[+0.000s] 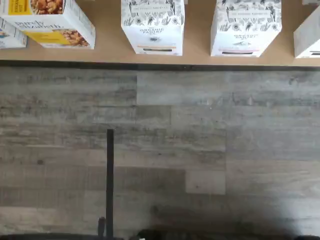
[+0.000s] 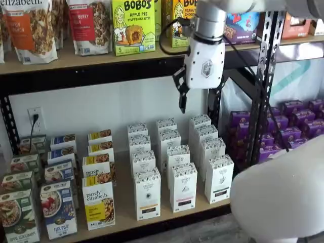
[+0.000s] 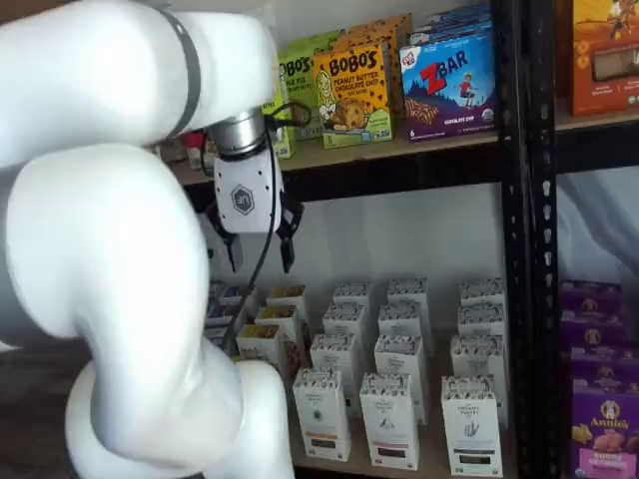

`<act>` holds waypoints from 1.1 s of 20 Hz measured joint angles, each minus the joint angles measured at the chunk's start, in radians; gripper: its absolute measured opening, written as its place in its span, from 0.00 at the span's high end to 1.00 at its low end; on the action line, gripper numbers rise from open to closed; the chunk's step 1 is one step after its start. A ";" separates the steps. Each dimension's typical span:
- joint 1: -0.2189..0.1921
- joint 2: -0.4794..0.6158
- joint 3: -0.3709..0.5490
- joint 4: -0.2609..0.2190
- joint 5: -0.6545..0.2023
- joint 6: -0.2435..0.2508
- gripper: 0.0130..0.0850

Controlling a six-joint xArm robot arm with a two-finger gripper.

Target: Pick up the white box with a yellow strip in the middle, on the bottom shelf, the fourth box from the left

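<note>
"BOBO'S APPLE PIE" on green box [image 2: 133,26]; "ZBAR" on blue box [image 3: 448,85]; "purely elizabeth" on granola box [image 2: 99,208].
</note>
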 joint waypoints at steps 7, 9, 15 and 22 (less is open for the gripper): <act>0.078 0.135 0.047 -0.022 -0.141 0.077 0.00; 0.088 0.181 0.051 -0.025 -0.183 0.088 0.00; 0.112 0.303 0.069 -0.037 -0.368 0.112 0.00; 0.108 0.484 0.047 -0.054 -0.586 0.113 0.00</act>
